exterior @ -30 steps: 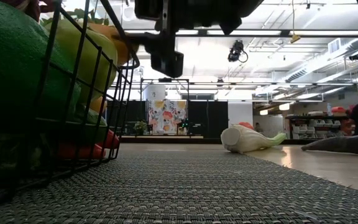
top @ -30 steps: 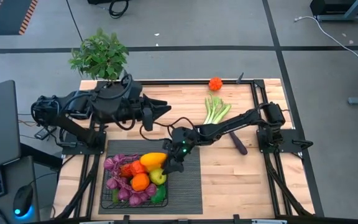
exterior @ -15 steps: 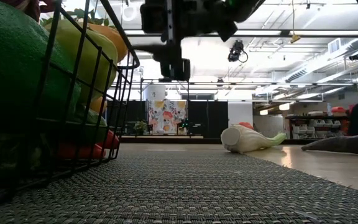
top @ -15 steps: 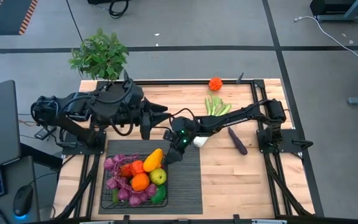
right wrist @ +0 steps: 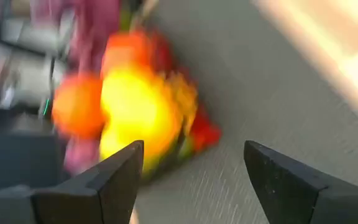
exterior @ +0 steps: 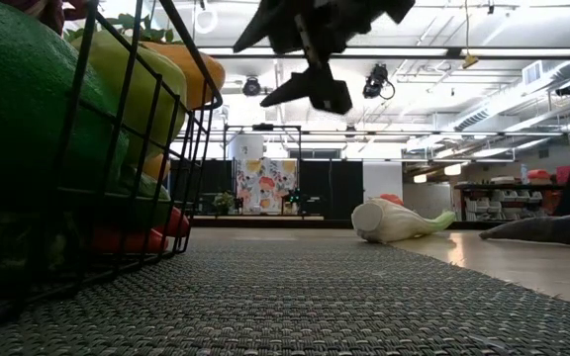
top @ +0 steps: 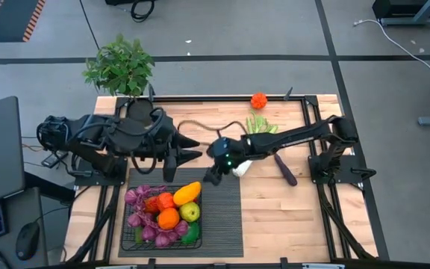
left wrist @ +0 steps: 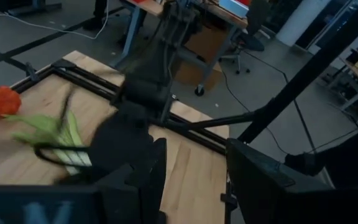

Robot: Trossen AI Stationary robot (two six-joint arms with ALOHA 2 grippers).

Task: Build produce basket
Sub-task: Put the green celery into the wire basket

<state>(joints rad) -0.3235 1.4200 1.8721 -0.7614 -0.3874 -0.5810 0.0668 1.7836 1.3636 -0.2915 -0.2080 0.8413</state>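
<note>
The black wire basket (top: 129, 240) stands on the dark ribbed mat (top: 222, 217) at the table's near left. It holds purple grapes (top: 136, 199), an orange (top: 168, 218), a green apple (top: 190, 212) and a yellow-orange pepper (top: 187, 192) lying on top. My right gripper (top: 212, 178) hangs open and empty above the mat, just right of the basket's far right corner; it also shows in the low view (exterior: 300, 69). My left gripper (top: 192, 148) is open and empty above the wood beyond the basket. A leek (top: 257, 128) and an eggplant (top: 285, 169) lie on the wood.
A red-orange fruit (top: 258, 100) lies at the table's far edge. A leafy potted plant (top: 119, 66) stands at the far left corner. My right arm reaches across the leek, whose white end (top: 240, 169) shows beside it. Bare wood lies right of the mat.
My right gripper has drawn back from the basket's top, toward the table's far right. The yellow-orange pepper has stayed in the basket and tipped to a slant. My left gripper has swung a little toward the table's near edge.
</note>
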